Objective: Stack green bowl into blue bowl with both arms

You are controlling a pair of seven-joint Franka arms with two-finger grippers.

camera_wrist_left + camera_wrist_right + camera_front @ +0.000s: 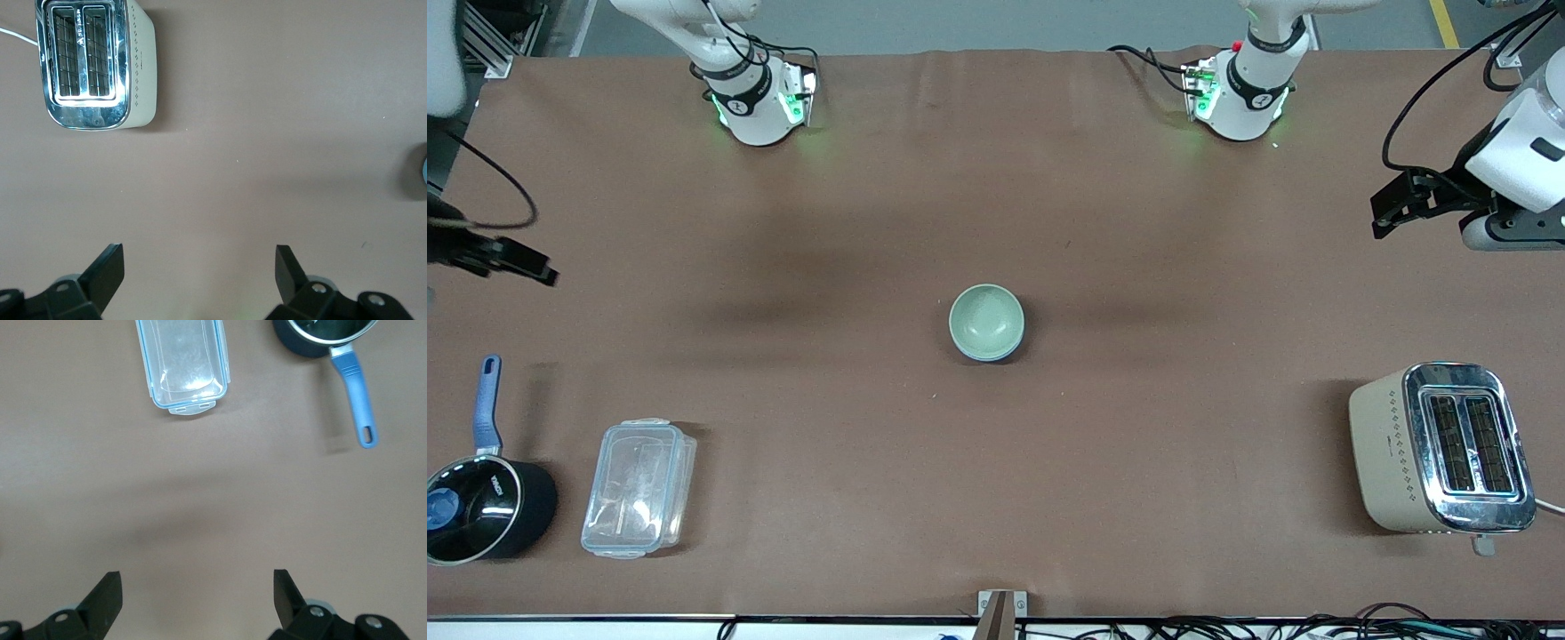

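Note:
The green bowl [985, 320] sits nested in the blue bowl [1007, 352] at the middle of the table; only a thin blue edge shows under it. A sliver of the bowls shows in the left wrist view [424, 175]. My left gripper [1387, 212] is open and empty, up over the table's left-arm end, above bare mat [200, 270]. My right gripper [532, 264] is open and empty, up over the right-arm end, above bare mat [197, 590]. Both are well apart from the bowls.
A cream and chrome toaster [1440, 449] [93, 63] stands near the front camera at the left arm's end. A clear plastic container [639, 487] [183, 363] and a black saucepan with a blue handle [480, 507] [352, 383] stand at the right arm's end.

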